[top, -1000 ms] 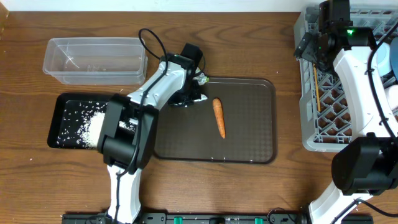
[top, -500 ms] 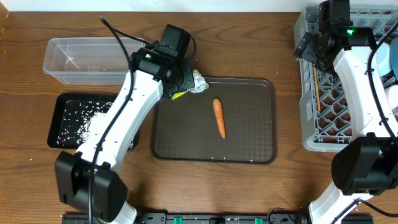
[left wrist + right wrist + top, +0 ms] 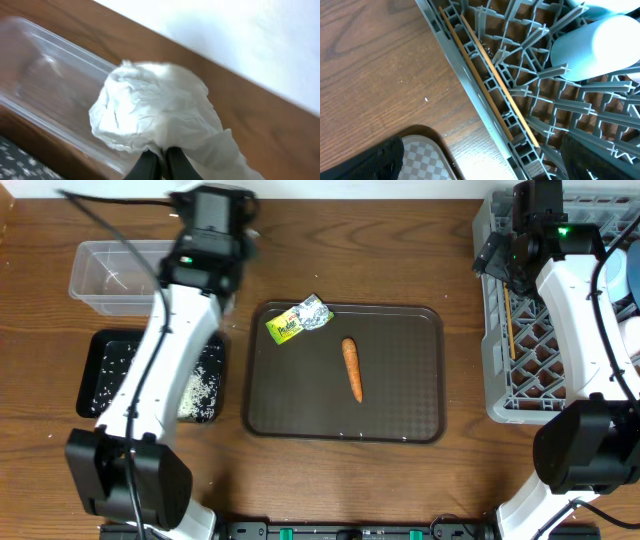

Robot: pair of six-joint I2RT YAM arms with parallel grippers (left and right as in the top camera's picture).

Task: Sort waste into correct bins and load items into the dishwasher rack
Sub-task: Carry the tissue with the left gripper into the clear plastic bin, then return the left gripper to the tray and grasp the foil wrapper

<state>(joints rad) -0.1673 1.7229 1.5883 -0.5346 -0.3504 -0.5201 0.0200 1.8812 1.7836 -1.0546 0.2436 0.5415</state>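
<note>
Pinching the tissue (image 3: 150,117), the left gripper (image 3: 159,162) is clamped shut on it; the clear tub (image 3: 45,75) sits below-left. Released here, the tissue may drift past the rim.

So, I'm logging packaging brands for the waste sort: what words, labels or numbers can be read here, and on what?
On the yellow-and-silver wrapper, lying on the brown serving tray: dark print on the yellow part, too small and blurred to read.
No text visible on the white tissue, clear tub or grey rack.
</note>
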